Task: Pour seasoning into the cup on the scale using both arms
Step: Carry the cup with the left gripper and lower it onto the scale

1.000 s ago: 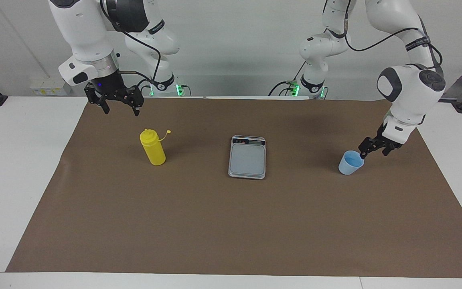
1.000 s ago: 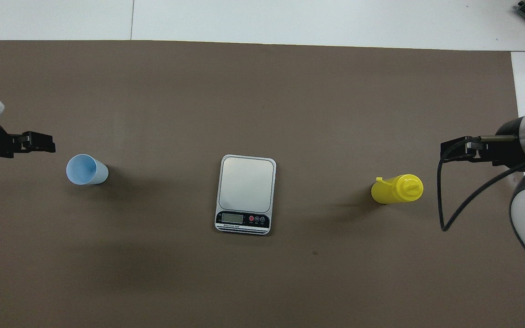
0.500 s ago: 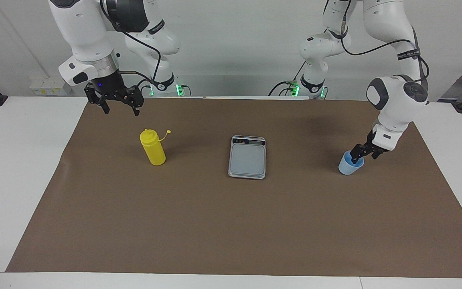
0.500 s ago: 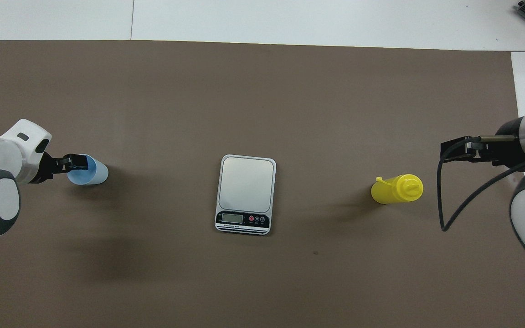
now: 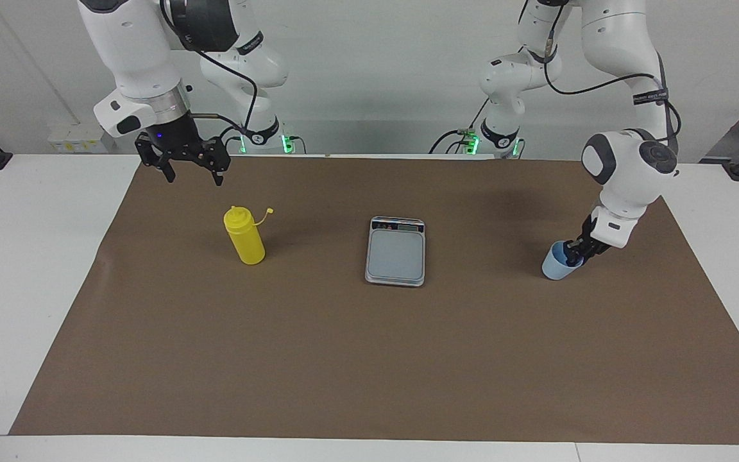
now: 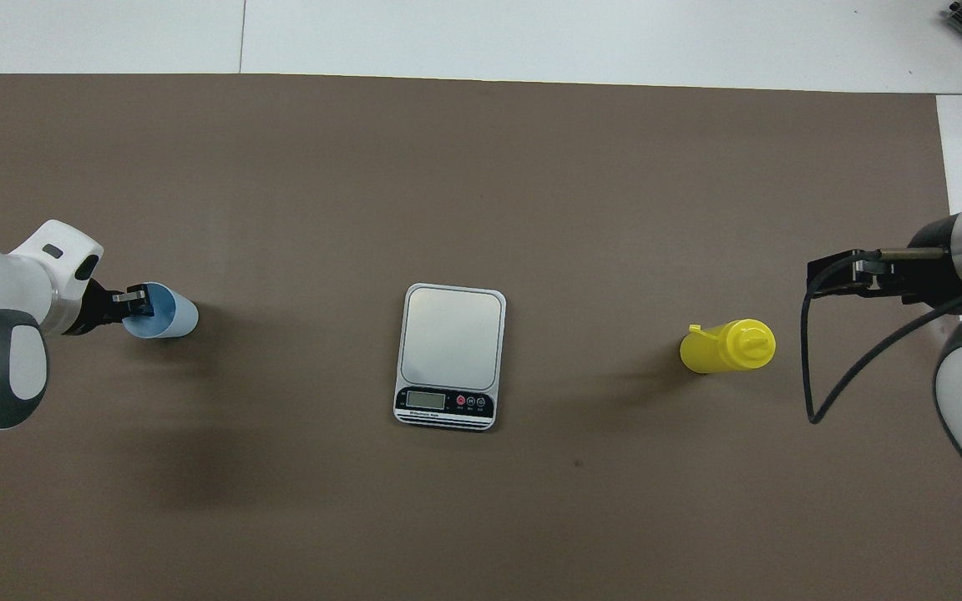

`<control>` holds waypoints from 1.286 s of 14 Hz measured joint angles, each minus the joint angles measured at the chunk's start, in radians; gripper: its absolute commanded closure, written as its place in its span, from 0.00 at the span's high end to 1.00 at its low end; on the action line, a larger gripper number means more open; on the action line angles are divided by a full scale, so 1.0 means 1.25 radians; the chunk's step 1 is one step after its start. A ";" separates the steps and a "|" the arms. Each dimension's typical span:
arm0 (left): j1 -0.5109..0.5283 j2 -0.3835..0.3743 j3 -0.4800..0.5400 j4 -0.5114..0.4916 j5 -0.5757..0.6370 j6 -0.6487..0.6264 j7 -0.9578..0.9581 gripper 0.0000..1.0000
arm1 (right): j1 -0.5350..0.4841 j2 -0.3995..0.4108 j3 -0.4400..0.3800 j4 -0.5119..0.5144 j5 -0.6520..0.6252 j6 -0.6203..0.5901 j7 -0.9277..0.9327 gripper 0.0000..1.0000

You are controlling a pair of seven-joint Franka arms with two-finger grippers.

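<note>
1. Left gripper (image 5: 573,252) has come down from beside cup (image 5: 558,264) onto its rim, jaws now closing on rim wall; cup stands upright, at left arm's end of brown mat (image 5: 369,359).
2. Right gripper (image 5: 191,172) unmoved, jaws spread, above mat near seasoning bottle (image 5: 245,236).
3. Scale (image 5: 396,251) mid-mat, between bottle & cup.

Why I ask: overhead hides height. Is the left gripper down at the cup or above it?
Observer: Down at it. The left gripper is closing on the cup's rim, one finger inside.
Operator: Cup lifted?
Observer: No, its base sits on the mat.
Operator: And the right gripper?
Observer: The right gripper hangs open, raised over the mat beside the bottle, not touching it, waiting.
</note>
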 measured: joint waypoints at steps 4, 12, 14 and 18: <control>-0.001 -0.002 -0.002 0.087 -0.001 -0.090 0.000 0.00 | 0.000 0.000 0.000 0.000 0.000 0.000 0.000 1.00; -0.101 -0.025 -0.021 0.317 -0.002 -0.324 -0.094 0.00 | 0.000 0.000 0.000 0.000 0.000 0.000 0.000 1.00; -0.184 -0.026 -0.026 0.332 -0.002 -0.329 -0.195 0.00 | 0.000 0.000 0.000 0.000 0.000 0.000 0.000 1.00; -0.342 -0.020 -0.032 0.334 -0.001 -0.312 -0.371 0.00 | 0.000 0.000 0.000 0.000 0.000 0.000 0.000 1.00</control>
